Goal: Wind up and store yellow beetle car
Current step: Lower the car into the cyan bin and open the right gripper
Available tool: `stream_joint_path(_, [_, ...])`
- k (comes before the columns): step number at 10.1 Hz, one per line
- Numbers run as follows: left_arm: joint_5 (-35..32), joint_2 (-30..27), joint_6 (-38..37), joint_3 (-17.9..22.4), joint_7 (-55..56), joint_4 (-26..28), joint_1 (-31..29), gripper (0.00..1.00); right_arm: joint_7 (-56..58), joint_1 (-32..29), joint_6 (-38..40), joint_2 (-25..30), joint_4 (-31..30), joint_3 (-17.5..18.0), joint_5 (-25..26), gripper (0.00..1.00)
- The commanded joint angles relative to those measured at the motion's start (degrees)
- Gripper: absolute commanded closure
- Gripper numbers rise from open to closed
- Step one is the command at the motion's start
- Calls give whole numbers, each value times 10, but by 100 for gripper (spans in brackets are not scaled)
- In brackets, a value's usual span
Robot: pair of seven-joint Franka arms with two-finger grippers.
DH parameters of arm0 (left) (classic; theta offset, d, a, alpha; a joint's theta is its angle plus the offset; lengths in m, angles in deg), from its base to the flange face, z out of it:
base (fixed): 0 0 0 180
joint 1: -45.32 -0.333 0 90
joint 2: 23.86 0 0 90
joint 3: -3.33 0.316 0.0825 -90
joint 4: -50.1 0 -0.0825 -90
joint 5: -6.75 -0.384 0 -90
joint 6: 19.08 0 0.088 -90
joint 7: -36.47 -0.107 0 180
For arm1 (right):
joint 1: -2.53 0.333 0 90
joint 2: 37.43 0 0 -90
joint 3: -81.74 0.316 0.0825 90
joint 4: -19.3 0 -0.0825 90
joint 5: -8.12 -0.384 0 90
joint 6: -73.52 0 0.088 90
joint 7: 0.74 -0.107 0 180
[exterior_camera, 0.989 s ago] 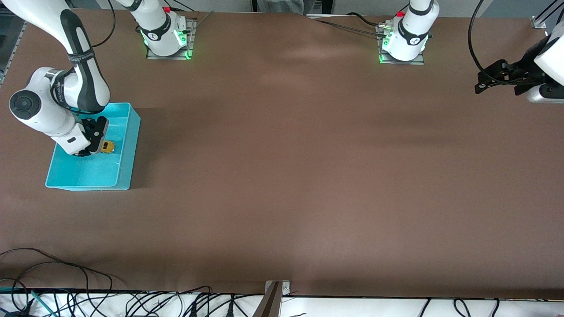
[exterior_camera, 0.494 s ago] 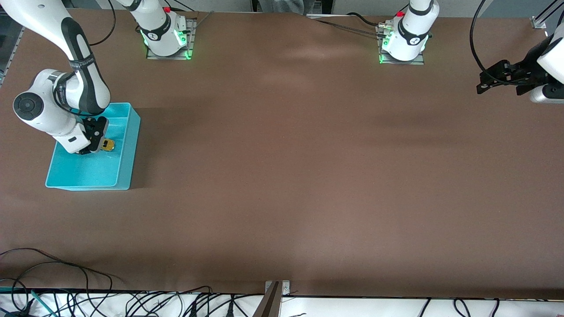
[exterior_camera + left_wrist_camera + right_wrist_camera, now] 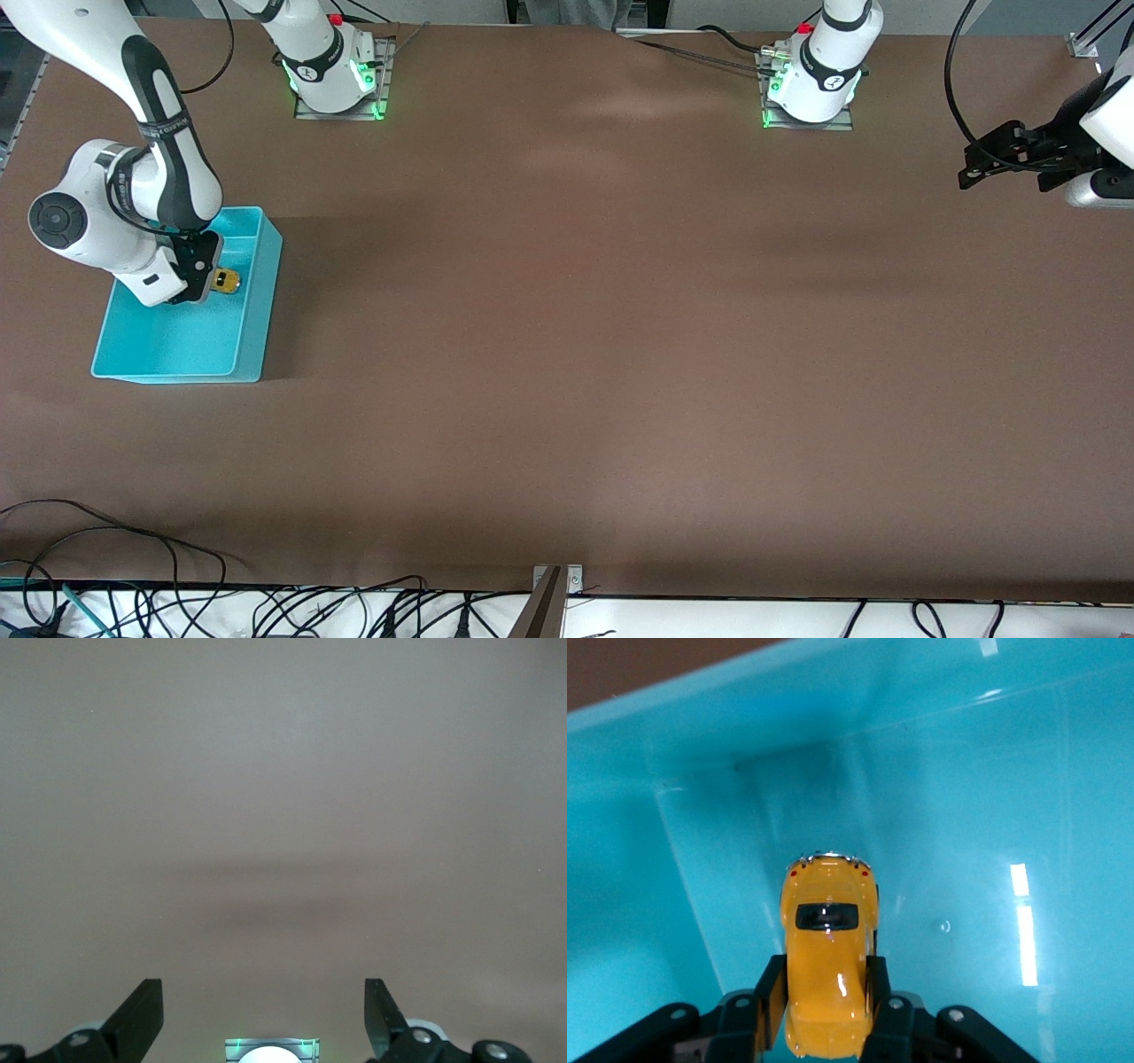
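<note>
The right gripper clamps the yellow beetle car inside the turquoise bin, long axis toward twelve o'clock; the left gripper waits wide.

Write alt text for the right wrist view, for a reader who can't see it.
The right gripper has its fingers shut on the sides of the yellow beetle car, held inside the turquoise bin. The bin's floor and walls fill nearly the whole picture.
</note>
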Motion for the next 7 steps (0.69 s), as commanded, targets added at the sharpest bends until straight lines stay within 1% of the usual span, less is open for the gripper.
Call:
stream_joint_path(1, [11, -7, -5, -1, 3, 4, -4, 0, 3, 0, 40, 52, -19, 0, -6, 100])
stream_joint_path(2, [11, -7, -5, -1, 3, 4, -4, 0, 6, 0, 38, 53, -23, -7, -6, 100])
stream_joint_path(3, [11, -7, -5, -1, 3, 4, -4, 0, 10, 0, 35, 50, -25, -23, -5, 100])
stream_joint_path(5, [11, -7, -5, -1, 3, 4, -4, 0, 13, -8, -7, 33, -35, -28, -5, 100])
stream_joint_path(7, [11, -7, -5, -4, 4, 3, -2, 0, 13, -8, -29, 20, -38, -32, -6, 100])
